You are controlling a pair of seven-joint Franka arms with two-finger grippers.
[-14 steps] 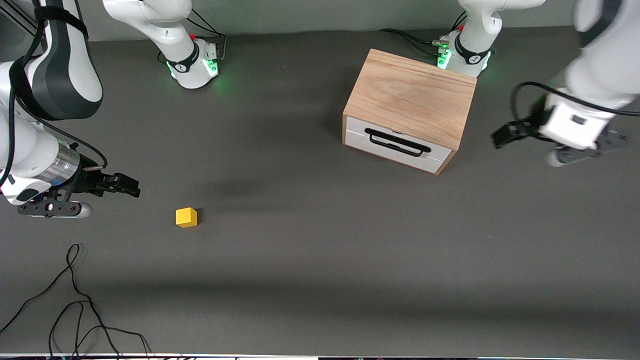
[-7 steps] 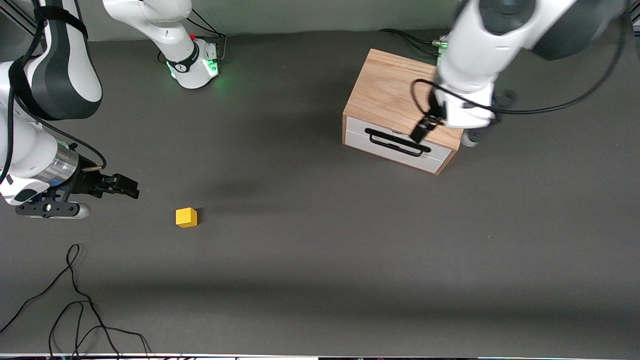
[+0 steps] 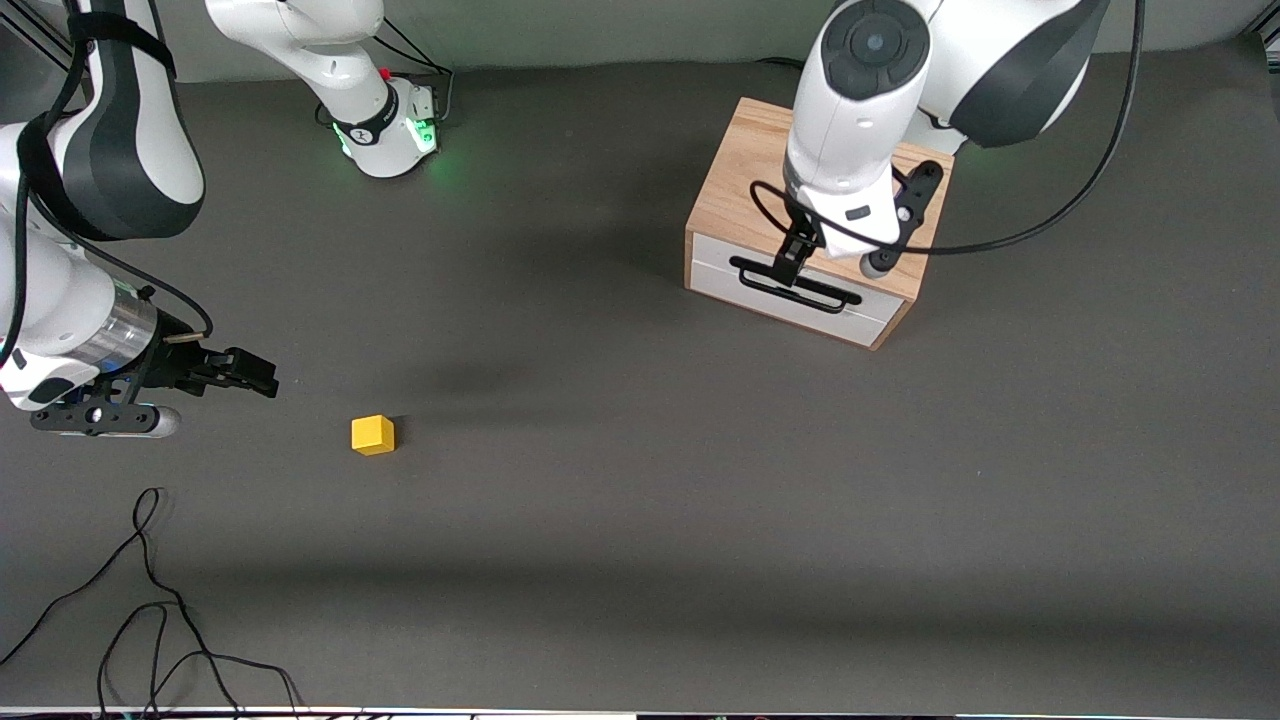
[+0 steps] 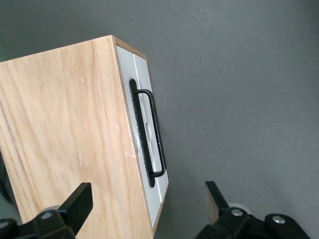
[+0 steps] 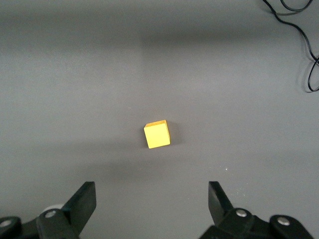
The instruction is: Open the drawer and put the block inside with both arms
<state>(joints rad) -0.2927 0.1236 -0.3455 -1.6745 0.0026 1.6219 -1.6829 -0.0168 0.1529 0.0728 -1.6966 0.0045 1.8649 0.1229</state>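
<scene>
The light-wood cabinet [image 3: 800,180] stands toward the left arm's end of the table. Its white drawer [image 3: 790,300] is shut, with the black wire handle [image 3: 795,287] across its front. My left gripper [image 3: 797,258] is open and hangs over the cabinet's front top edge, well above the handle. In the left wrist view its jaws [image 4: 147,204] straddle the cabinet's corner [image 4: 65,134] and the drawer front [image 4: 142,124]. The yellow block [image 3: 373,435] lies on the table toward the right arm's end. My right gripper [image 3: 255,375] is open and empty above the table beside it; the block [image 5: 157,134] lies ahead of the jaws [image 5: 152,204].
The table is a dark grey mat [image 3: 640,480]. Loose black cables [image 3: 150,600] lie at its near corner at the right arm's end, also in the right wrist view [image 5: 304,40]. Both arm bases [image 3: 385,130] stand along the edge farthest from the front camera.
My left arm has swung in from its end of the table to over the cabinet, and its gripper now hangs above the drawer handle. The right arm has barely moved.
</scene>
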